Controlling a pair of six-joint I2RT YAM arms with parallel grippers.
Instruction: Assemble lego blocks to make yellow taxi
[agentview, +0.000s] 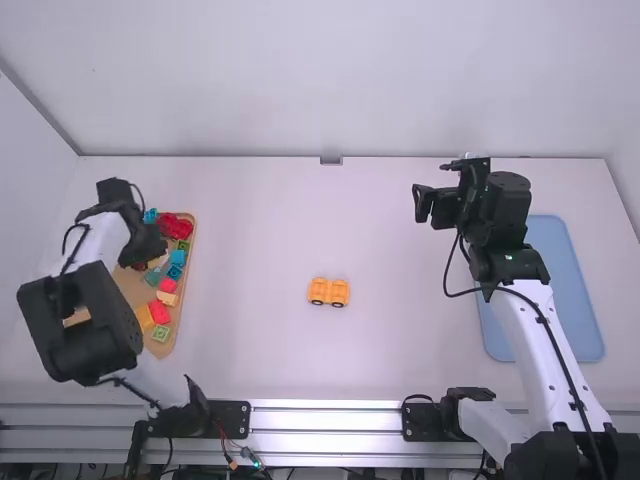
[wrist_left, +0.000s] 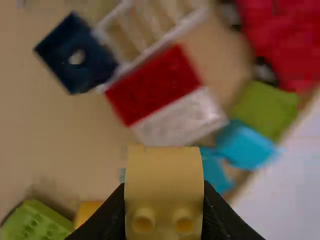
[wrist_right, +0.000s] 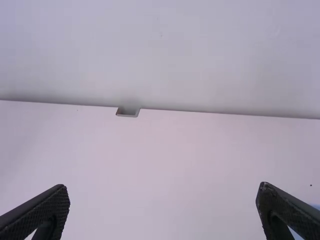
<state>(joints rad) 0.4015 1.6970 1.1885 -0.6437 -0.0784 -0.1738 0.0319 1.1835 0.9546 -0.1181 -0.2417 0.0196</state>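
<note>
High view of a white surface (agentview: 250, 340) places a yellow-orange toy car (agentview: 328, 291) with dark wheels near the middle, between two robot arms and apart from both. At left, the left gripper (agentview: 146, 246) hangs over a wooden tray (agentview: 130, 285) of colored toy building blocks. The left wrist view catches its fingers (wrist_left: 107, 215) pinching a yellow two-stud block (wrist_left: 164, 185). Beyond it in the tray, a red block (wrist_left: 155, 82) touches a white block (wrist_left: 182, 117), with a dark blue piece (wrist_left: 76, 54), light blue blocks (wrist_left: 245, 145) and green blocks (wrist_left: 265, 107) nearby. At right, the right gripper (agentview: 440, 190) is poised above the surface with its fingers (wrist_right: 40, 212) spread wide and nothing between them, the forearm passing over part of a blue tray (agentview: 580, 320).
</note>
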